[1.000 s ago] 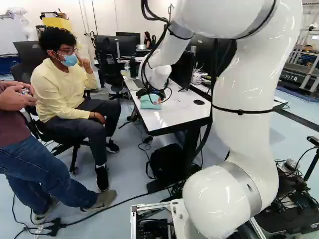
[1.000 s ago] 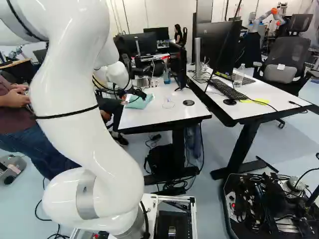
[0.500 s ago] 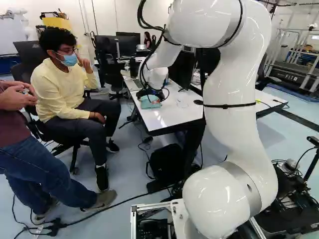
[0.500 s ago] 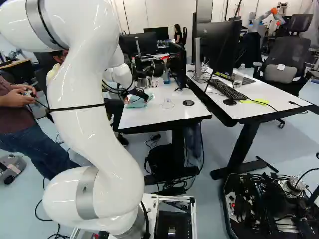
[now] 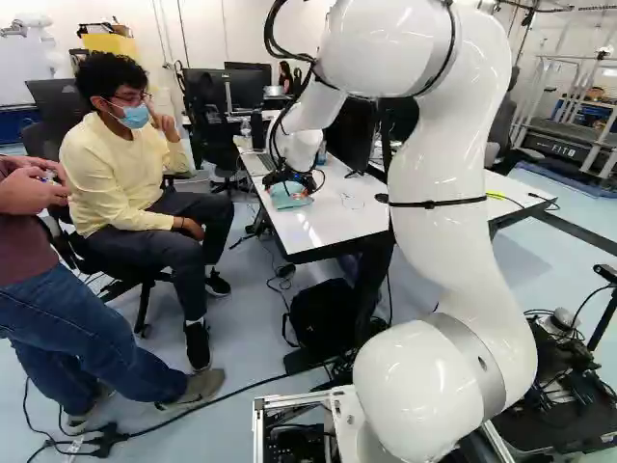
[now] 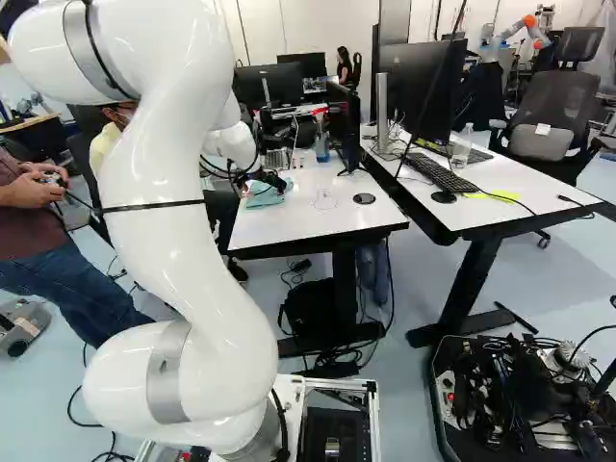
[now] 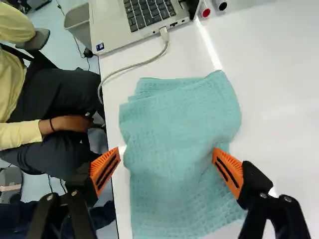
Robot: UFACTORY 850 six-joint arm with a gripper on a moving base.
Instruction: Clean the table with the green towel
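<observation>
One hand (image 5: 290,183), two fingers (image 7: 230,172) apart, one green towel (image 7: 179,134), one laptop (image 7: 114,30)

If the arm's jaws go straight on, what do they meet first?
Probably the green towel, on the table ahead of the open jaws. Gap unclear; one may already touch it.

A white wall (image 6: 332,19) backs the room; the floor (image 6: 587,274) is pale blue. At the right of the right base view, a desk (image 6: 539,188) bears a black monitor (image 6: 419,87), a dark chair (image 6: 553,101) beyond.
</observation>
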